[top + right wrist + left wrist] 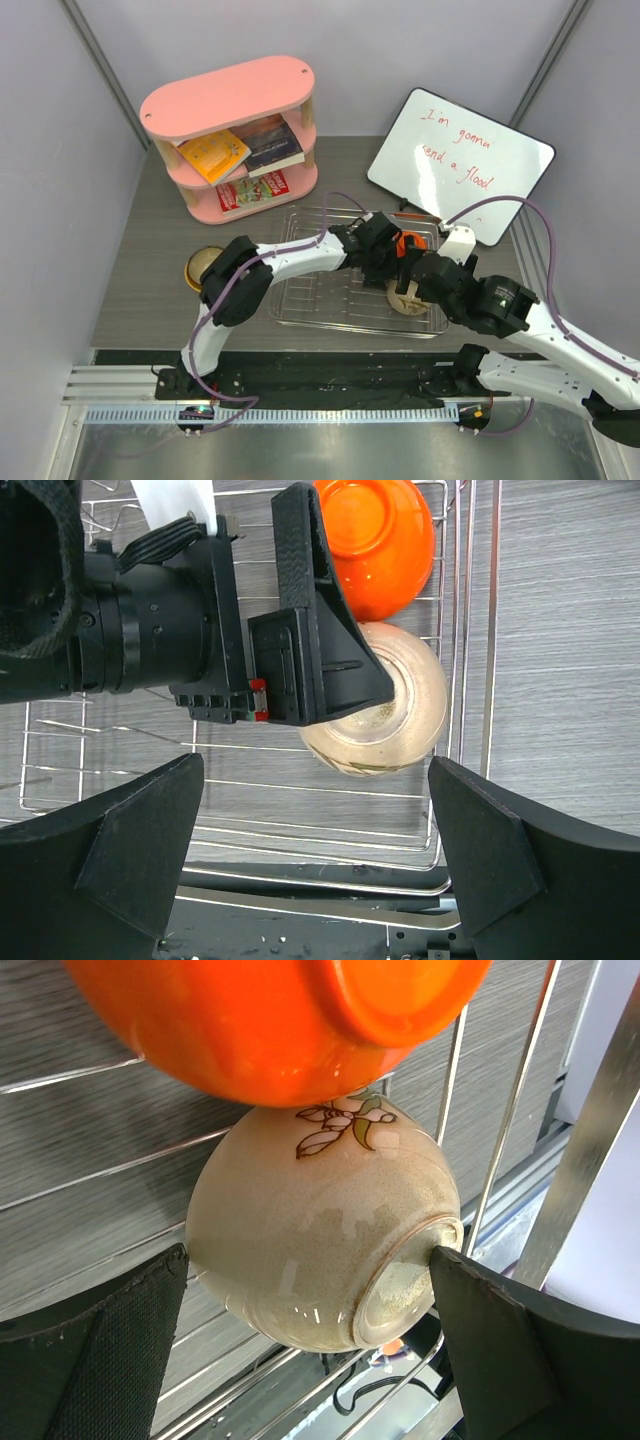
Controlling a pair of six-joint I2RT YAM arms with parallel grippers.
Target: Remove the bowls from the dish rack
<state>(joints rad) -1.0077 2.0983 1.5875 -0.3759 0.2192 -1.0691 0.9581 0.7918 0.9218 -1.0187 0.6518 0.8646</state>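
The silver wire dish rack (330, 305) lies mid-table. At its right end an orange bowl (410, 242) rests upside down against a cream flowered bowl (300, 1200) lying on its side on the bars. My left gripper (308, 1260) is open and straddles the cream bowl. Its right finger (500, 1340) touches the bowl's foot ring and its left finger (110, 1350) sits at the bowl's side. My right gripper (315, 770) hangs open and empty over the rack's near rim (300, 830), short of the cream bowl (415, 705). A yellow bowl (203, 268) stands on the table left of the rack.
A pink oval shelf (235, 100) with books stands at the back left. A whiteboard (460, 160) leans at the back right. Both arms crowd together over the rack's right end, the left gripper's body (200, 630) just ahead of my right fingers.
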